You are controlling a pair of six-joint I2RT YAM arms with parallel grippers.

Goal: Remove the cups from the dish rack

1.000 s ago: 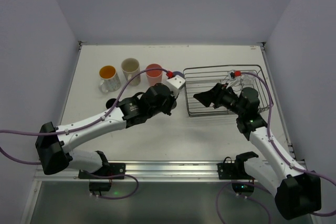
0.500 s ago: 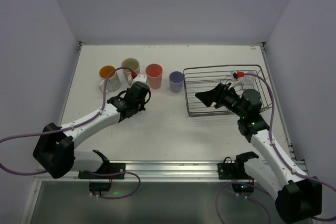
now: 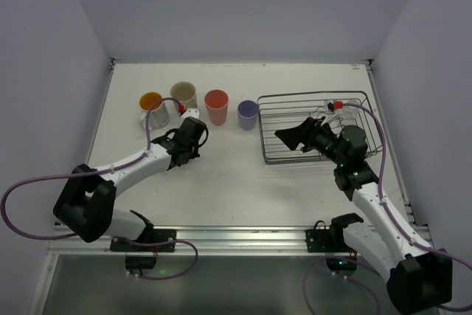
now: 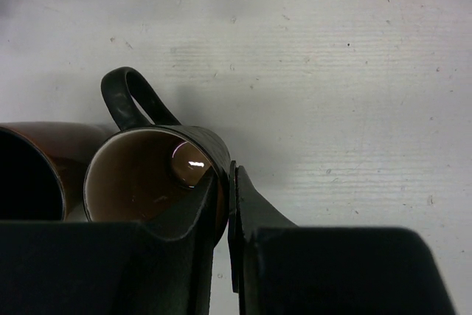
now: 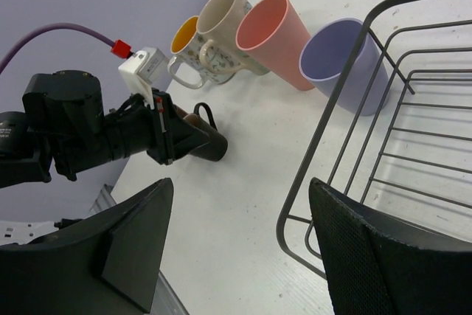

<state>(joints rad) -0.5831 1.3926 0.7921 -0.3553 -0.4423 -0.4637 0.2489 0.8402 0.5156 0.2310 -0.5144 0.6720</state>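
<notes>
We see the small brown mug pinched by its rim in the left end effector: one finger sits inside the mouth and the other outside the wall, with the handle pointing away. It hangs tilted just near of the cup row. We cannot tell whether it touches the surface.

The row stands along the far left part of the surface. From left to right it holds the orange-lined mug, the cream mug, the salmon cup and the lavender cup. All are upright with their mouths open. The lavender cup is just beside the left wall of the dish rack.

The rack fills the far right of the surface, close to its right edge. The right end effector hovers over the rack's left side with its fingers spread wide, holding nothing. The arm covers much of the basket, so we cannot tell what it holds.

A broad band of white surface runs near of the row and the rack. Walls close in the left, far and right edges.

Both mugs carry a small flower print, too fine for us to read.
</notes>
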